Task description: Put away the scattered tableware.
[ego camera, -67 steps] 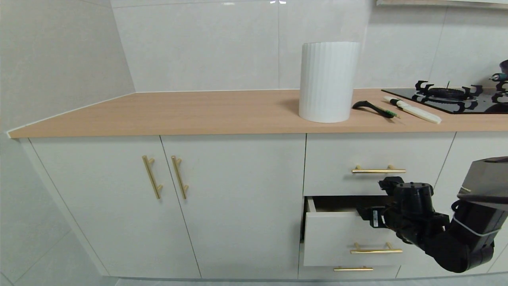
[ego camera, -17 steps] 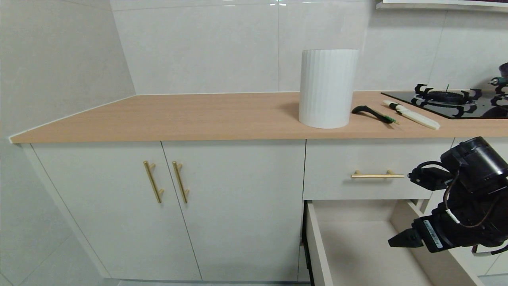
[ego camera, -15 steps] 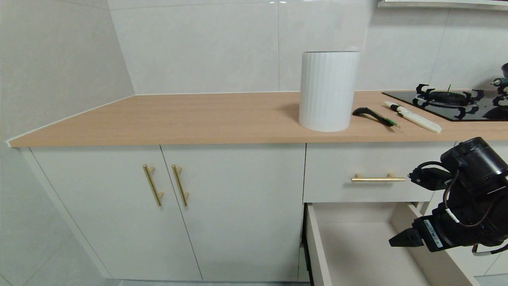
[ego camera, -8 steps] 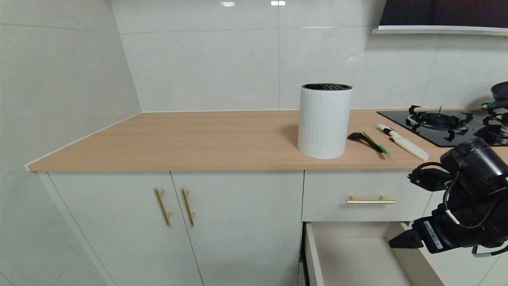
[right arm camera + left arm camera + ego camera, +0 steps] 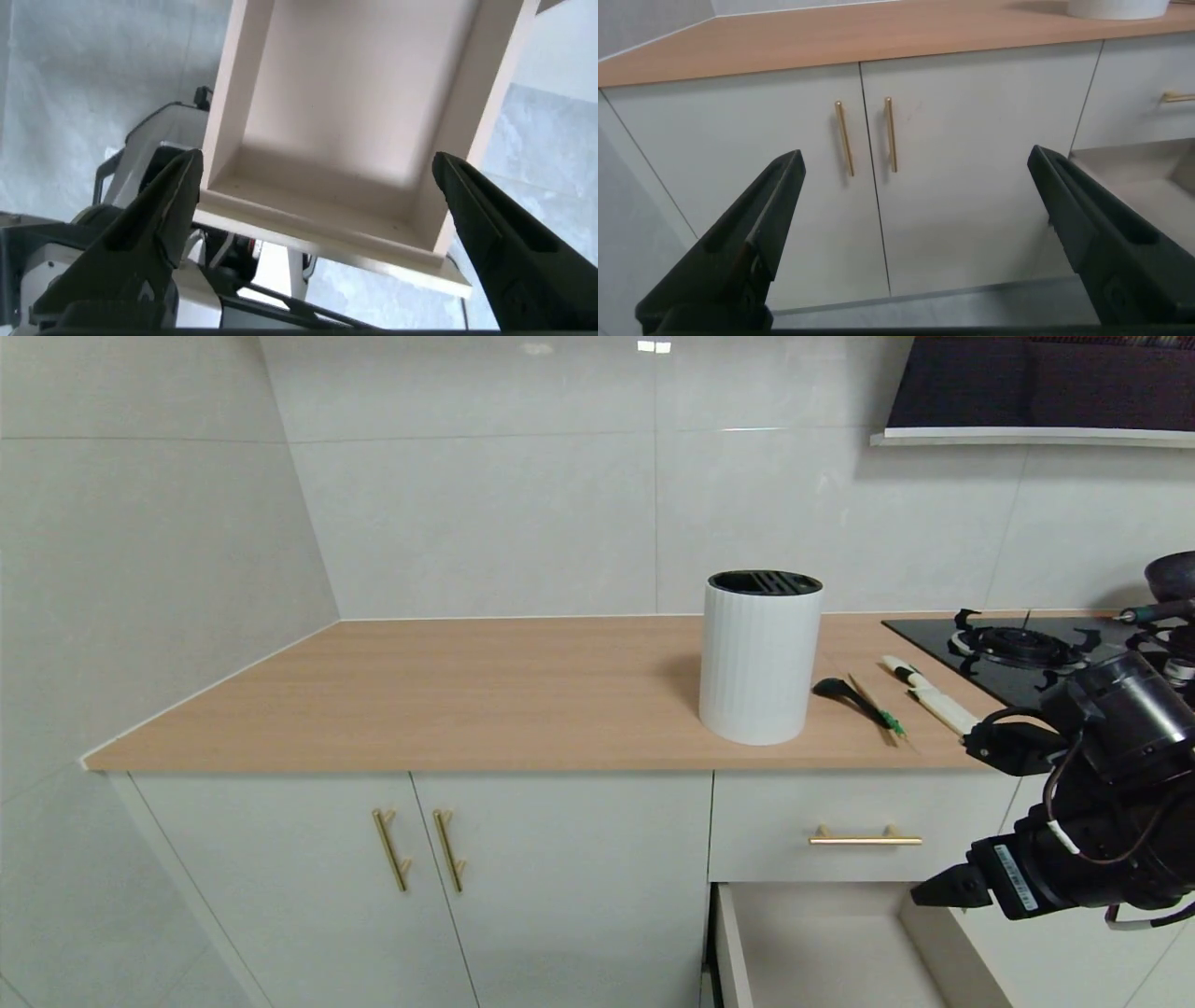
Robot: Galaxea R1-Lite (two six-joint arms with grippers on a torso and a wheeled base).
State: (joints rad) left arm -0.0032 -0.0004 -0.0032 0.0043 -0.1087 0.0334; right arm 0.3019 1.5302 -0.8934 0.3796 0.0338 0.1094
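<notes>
right pincer point(image 5: 313, 177) spread, apparently over drawer point(image 5: 812, 947)

A white ribbed cylindrical holder point(image 5: 760, 658) is set on the wooden countertop point(image 5: 467, 691), towards its right part. Just to the right of the holder a black ladle with a green-ended handle point(image 5: 851, 698) is laid flat, and near it, farther right, a white-bladed knife point(image 5: 926, 695). Behind and to the right of the knife a black glass gas hob point(image 5: 1018, 653) is let into the countertop. Under the countertop a pair of white cabinet doors point(image 5: 420, 887) is found at the left, and a closed white drawer with a brass bar handle point(image 5: 864, 826) at the right, below the holder. Directly beneath it an open white drawer point(image 5: 733, 952) is seen. The right gripper point(image 5: 316, 161) is held over the open drawer, towards its right side. The left gripper point(image 5: 915, 157) is held before the cabinet doors.
</notes>
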